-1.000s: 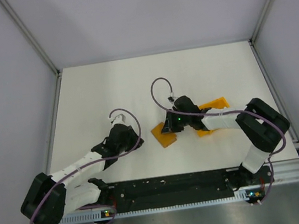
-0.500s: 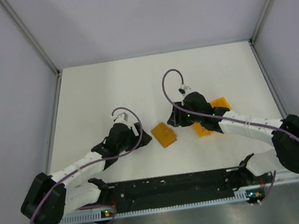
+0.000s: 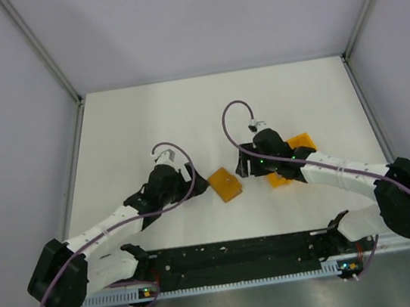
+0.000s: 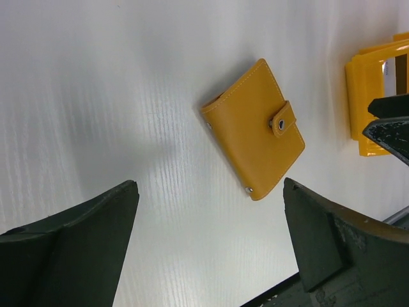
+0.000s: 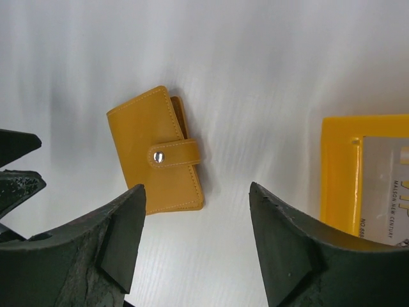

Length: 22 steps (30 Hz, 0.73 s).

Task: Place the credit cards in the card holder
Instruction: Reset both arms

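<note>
The card holder (image 3: pixel 226 184) lies shut on the white table, its snap strap fastened (image 4: pixel 252 128) (image 5: pixel 156 150). My left gripper (image 3: pixel 197 187) (image 4: pixel 209 187) hangs open just left of it, nothing between the fingers. On the holder's right side, my right gripper (image 3: pixel 244 166) (image 5: pixel 198 192) is open too and holds nothing. A silvery grey credit card (image 5: pixel 386 185) (image 4: pixel 393 67) lies in a yellow tray (image 5: pixel 335 173) (image 4: pixel 358 96) (image 3: pixel 300 141) to the right. In the top view my right arm hides that card.
The right forearm lies across the yellow tray. Each wrist view shows the other gripper's dark fingers (image 4: pixel 390 125) (image 5: pixel 16 169) at its edge. Metal frame posts and grey walls bound the table at left, right and back.
Both grippers have opened. The right gripper has drawn back to the right off the card holder, which stays flat on the table. The left gripper has edged closer to it.
</note>
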Tool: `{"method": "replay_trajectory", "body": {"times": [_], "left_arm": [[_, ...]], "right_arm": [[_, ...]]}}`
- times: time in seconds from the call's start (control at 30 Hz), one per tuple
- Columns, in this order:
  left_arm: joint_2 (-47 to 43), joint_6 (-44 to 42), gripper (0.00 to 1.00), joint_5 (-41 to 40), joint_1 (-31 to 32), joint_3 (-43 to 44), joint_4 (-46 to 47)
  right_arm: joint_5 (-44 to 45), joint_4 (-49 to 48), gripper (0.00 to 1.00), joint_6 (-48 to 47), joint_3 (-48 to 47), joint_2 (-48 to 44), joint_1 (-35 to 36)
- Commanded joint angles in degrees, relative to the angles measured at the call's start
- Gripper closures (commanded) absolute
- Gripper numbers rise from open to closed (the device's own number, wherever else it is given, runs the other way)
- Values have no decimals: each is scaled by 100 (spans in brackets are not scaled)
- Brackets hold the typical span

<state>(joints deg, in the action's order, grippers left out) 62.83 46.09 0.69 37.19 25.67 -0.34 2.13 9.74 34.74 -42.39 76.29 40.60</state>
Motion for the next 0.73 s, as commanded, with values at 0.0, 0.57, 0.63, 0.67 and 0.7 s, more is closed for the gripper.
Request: {"method": "replay_trajectory", "body": {"times": [0.0, 0.57, 0.63, 0.67, 0.7], "left_arm": [[-218, -100, 2, -350, -10, 263, -265], [-394, -372, 2, -1773, -36, 1449, -1715], [-403, -337, 2, -1871, -115, 1502, -1715], [-438, -372, 2, -1888, -150, 1528, -1689], [-490, -407, 1, -2001, -142, 1555, -1663]], "right_arm": [[375, 19, 33, -257, 3, -640, -43], [579, 1557, 1, -968, -191, -2864, -3301], [403, 1689, 1, -1013, -199, -2910, -3899], [393, 1733, 1, -1013, -191, -2909, -4258], [637, 1733, 1, -1005, -164, -2892, -4453]]}}
